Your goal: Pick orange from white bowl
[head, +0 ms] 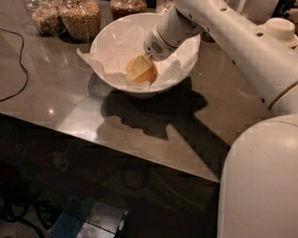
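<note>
found pincer (pixel 141 69) lowered inside the white bowl (pixel 109 39), pinching the orange (pixel 148 76). noted the orange low in the bowl, toward its near wall, on crumpled paper (pixel 92 60). recorded the bowl standing on the table (pixel 50 96), just before three filled jars (pixel 80 15). logged a black cable (pixel 18 79) at left.
</note>
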